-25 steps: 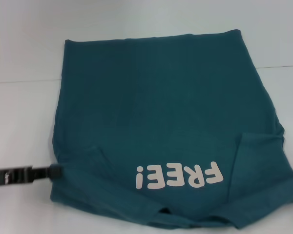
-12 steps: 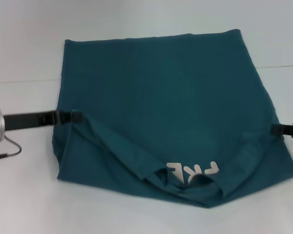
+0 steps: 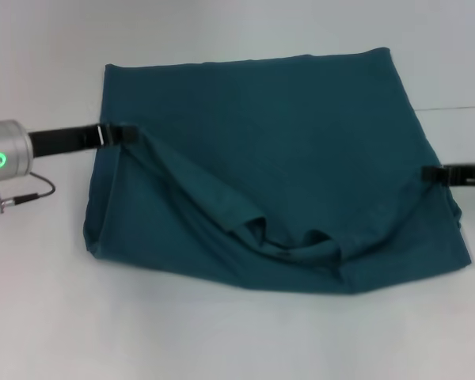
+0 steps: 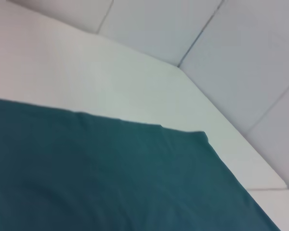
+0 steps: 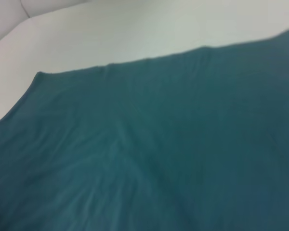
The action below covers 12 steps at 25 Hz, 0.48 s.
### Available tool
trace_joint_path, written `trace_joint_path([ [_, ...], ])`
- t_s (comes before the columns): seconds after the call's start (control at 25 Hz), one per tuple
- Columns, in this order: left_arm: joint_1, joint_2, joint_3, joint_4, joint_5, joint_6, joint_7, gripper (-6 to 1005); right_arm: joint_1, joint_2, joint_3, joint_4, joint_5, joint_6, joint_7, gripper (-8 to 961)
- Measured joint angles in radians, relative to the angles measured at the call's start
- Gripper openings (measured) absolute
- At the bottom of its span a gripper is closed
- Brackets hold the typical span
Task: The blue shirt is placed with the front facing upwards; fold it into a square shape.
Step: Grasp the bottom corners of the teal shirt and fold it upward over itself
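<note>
Blue shirt (image 3: 301, 150) half-folded on white surface (image 3: 222, 340). Left pincer (image 3: 125, 133) mid-left, right pincer (image 3: 427, 172) mid-right, each clamped on a lifted shirt edge.

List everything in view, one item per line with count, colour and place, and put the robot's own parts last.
blue shirt: one, dark teal-blue, spread across the middle of the table, its near part lifted and sagging between the two grippers; no lettering shows.
table: one, white, under the shirt and bare all around it.
wall panels: pale grey-white, beyond the far table edge, seen in the left wrist view.
left gripper: one, black, at the shirt's left edge, pinching the fabric; silver wrist with a green light behind it.
right gripper: one, black, at the shirt's right edge, pinching the fabric.
</note>
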<state>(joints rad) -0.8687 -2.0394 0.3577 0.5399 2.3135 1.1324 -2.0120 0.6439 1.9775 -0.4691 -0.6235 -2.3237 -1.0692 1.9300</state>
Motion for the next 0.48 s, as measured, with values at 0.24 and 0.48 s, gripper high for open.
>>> trace_joint_path([
  [0.24,-0.039,-0.001,0.006,-0.018,-0.017,-0.093,0.0,7,0.057,-0.028,-0.014,0.001,0.0,0.045,0.037,32],
  [0.48,-0.046,-0.001,0.007,-0.02,-0.087,-0.175,0.005,7,0.086,-0.049,-0.022,0.003,0.0,0.07,0.07,32],
])
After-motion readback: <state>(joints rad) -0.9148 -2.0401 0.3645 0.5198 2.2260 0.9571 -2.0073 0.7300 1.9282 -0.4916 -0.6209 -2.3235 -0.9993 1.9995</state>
